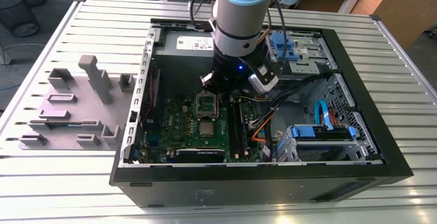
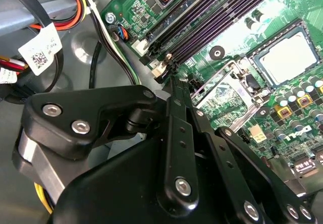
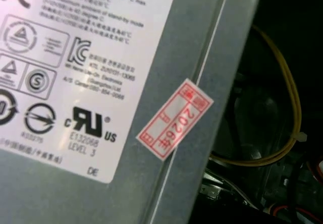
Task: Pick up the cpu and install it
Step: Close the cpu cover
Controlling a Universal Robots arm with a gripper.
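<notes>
The cpu [image 1: 206,128] is a small pale silver square lying flat in its socket on the green motherboard [image 1: 174,127] inside the open PC case; the second wrist view has the cpu [image 2: 284,57] seated in the socket's frame. Beside it the dark square metal frame [image 1: 206,103] with an open centre stands swung up, seen too as the frame [image 2: 222,90]. My gripper [image 1: 209,87] hangs just above that frame, away from the cpu. In the second wrist view its black fingers [image 2: 174,113] meet at the gripper's tip [image 2: 170,80], shut with nothing between them.
Grey stepped holder blocks [image 1: 75,106] sit on the slatted table at the exterior view's left. The case wall [image 1: 259,175] rings the board. Dark memory slots [image 2: 212,17], orange cables [image 1: 256,132], blue drive cages [image 1: 300,50] and the labelled power supply [image 3: 75,57] crowd around.
</notes>
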